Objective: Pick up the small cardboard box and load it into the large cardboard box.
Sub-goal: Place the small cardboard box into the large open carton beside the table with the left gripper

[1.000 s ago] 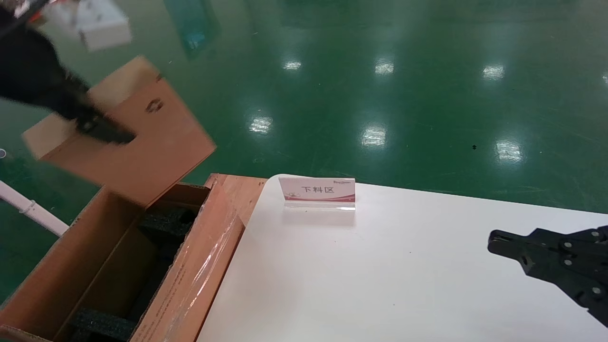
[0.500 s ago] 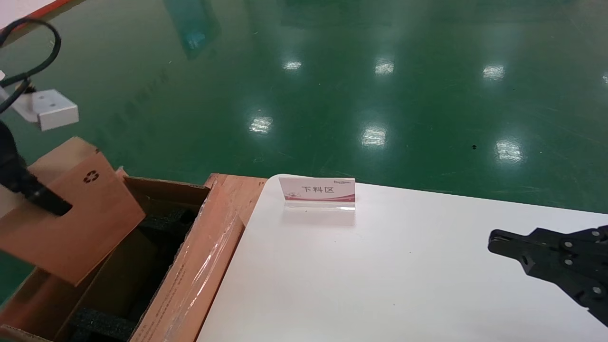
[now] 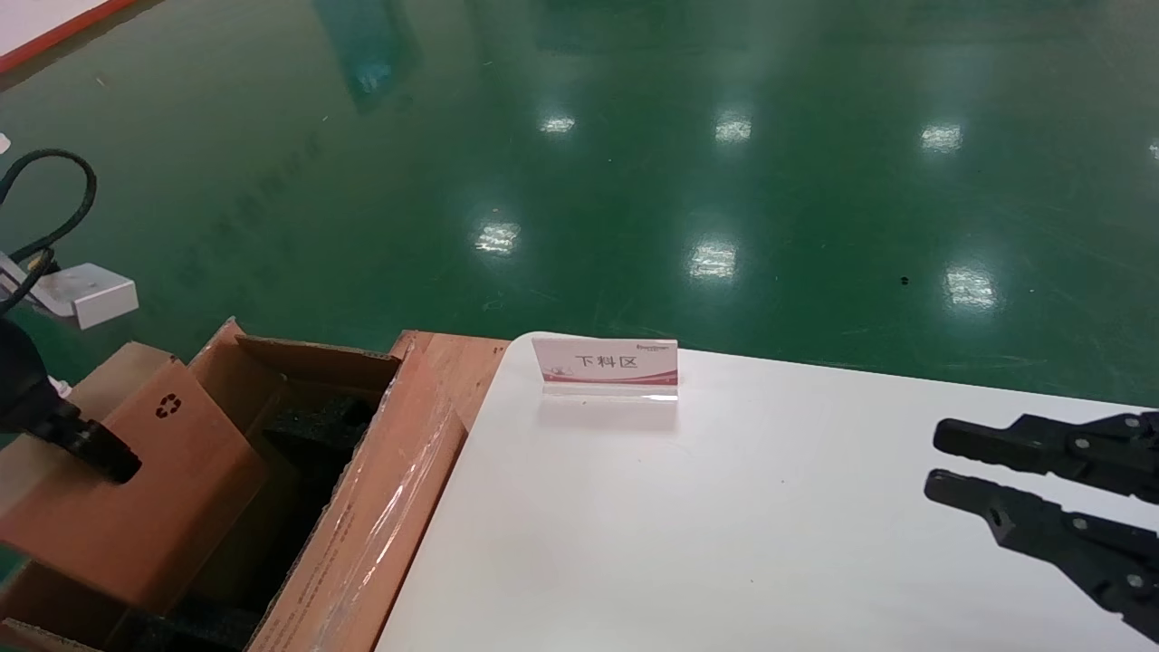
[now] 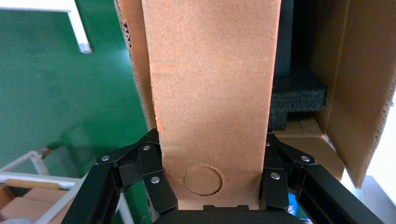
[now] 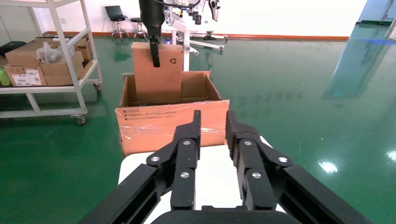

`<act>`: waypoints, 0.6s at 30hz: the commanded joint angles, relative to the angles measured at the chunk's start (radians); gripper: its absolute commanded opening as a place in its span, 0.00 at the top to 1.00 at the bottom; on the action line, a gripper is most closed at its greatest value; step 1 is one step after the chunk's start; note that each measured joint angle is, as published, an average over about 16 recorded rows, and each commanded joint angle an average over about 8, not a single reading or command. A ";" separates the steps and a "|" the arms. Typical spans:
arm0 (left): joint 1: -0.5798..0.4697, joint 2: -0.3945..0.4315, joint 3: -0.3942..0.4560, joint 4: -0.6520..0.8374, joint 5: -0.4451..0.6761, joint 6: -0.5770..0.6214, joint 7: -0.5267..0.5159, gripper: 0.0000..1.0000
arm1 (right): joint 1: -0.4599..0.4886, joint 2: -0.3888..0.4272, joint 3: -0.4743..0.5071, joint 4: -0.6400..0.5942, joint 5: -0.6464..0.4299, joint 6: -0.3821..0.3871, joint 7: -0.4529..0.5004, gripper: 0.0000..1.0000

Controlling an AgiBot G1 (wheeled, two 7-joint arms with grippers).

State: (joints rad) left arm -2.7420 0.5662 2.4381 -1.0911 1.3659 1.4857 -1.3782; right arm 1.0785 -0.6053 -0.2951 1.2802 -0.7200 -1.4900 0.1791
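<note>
My left gripper point(image 3: 107, 455) is shut on the small cardboard box point(image 3: 145, 507), an orange-brown carton with a recycling symbol. It holds the box upright with its lower part inside the left end of the large cardboard box point(image 3: 385, 489). In the left wrist view the small box point(image 4: 210, 84) sits between the fingers of the left gripper point(image 4: 212, 161), with black foam point(image 4: 296, 95) and the large box's wall point(image 4: 355, 88) beside it. My right gripper point(image 3: 933, 462) hovers open and empty over the white table at the right. It also shows in the right wrist view point(image 5: 212, 122), facing the large box point(image 5: 163, 126).
A pink and white sign point(image 3: 605, 367) stands at the far edge of the white table point(image 3: 724, 543). The large box stands against the table's left edge. A white shelf cart with cartons point(image 5: 44, 60) is beyond it. Green floor surrounds everything.
My left gripper has come down with the small box from above the large box into its opening. My right gripper's fingers have spread apart.
</note>
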 commanded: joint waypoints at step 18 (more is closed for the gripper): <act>0.188 -0.009 0.011 0.147 -0.027 -0.147 0.023 1.00 | 0.000 0.000 -0.001 0.000 0.001 0.000 -0.001 0.00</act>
State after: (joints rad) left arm -2.5575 0.5568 2.4501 -0.9477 1.3437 1.3371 -1.3565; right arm 1.0787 -0.6049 -0.2962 1.2802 -0.7193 -1.4895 0.1786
